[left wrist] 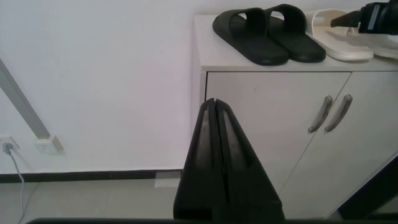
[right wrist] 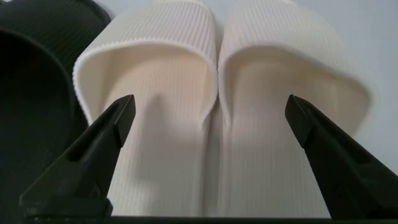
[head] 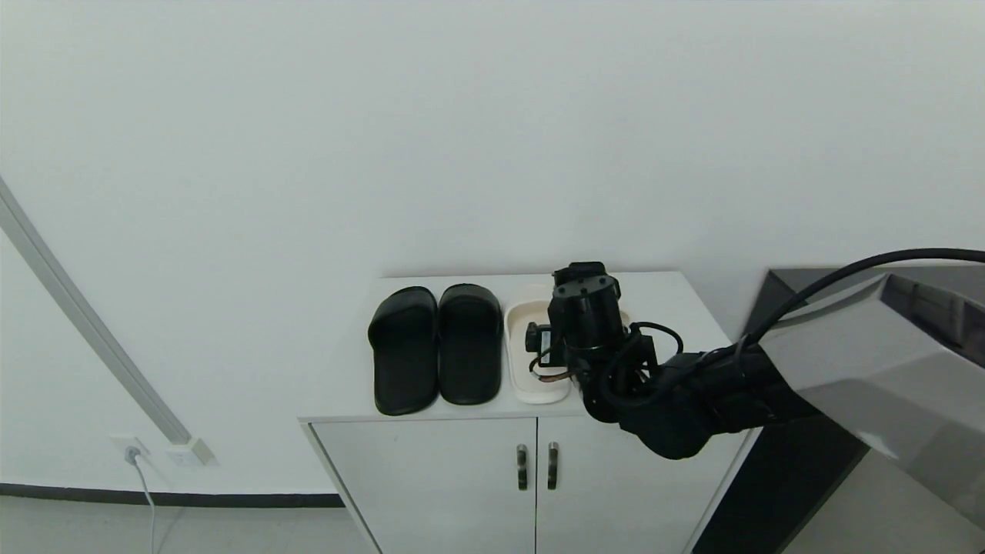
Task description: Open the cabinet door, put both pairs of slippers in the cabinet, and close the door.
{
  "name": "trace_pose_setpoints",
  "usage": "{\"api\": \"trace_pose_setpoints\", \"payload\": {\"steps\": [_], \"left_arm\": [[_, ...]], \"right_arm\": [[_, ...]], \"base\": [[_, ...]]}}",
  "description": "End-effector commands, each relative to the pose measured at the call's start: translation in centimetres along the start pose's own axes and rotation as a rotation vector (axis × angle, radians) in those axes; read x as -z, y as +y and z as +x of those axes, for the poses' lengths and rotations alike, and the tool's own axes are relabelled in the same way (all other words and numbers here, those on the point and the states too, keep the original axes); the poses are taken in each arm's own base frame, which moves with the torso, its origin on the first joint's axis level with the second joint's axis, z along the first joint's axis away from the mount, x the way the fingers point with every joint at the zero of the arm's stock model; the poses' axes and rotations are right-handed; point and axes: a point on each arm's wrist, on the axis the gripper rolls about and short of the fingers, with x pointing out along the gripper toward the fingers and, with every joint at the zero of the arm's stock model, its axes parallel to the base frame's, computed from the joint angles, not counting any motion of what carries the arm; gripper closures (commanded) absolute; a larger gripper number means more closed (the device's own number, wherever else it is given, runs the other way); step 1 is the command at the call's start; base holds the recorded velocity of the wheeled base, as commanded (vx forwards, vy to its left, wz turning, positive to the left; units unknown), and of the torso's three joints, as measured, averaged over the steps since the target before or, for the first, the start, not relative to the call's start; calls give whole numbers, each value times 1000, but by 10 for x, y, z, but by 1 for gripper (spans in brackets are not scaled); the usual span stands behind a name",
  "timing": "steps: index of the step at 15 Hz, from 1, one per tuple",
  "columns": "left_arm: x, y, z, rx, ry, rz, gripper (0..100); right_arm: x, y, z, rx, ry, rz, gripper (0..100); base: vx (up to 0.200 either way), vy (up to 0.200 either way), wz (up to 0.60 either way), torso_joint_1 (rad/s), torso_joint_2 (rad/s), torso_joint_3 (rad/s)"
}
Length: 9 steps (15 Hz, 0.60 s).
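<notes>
Head view: you see the cabinet with its doors shut, black slippers on the left of its top, and white slippers at the top's middle, under the right tool.

Left wrist view: your left tool is clenched, low before the cabinet.

Right wrist view: the right tool is released, its fingers straddling the white slippers.
</notes>
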Motion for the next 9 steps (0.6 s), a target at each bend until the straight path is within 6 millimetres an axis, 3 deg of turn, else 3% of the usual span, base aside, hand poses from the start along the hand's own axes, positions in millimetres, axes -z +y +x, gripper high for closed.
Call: {"api": "trace_pose_setpoints", "payload": {"steps": [1, 9], "left_arm": [[0, 0, 0, 0, 2, 0, 100], [0, 0, 0, 0, 2, 0, 100]], "right_arm": [[6, 4, 19, 26, -2, -12, 0], [-1, 8, 43, 47, -28, -19, 0]], "base": [[0, 0, 0, 0, 0, 0], [0, 0, 0, 0, 0, 0]]}}
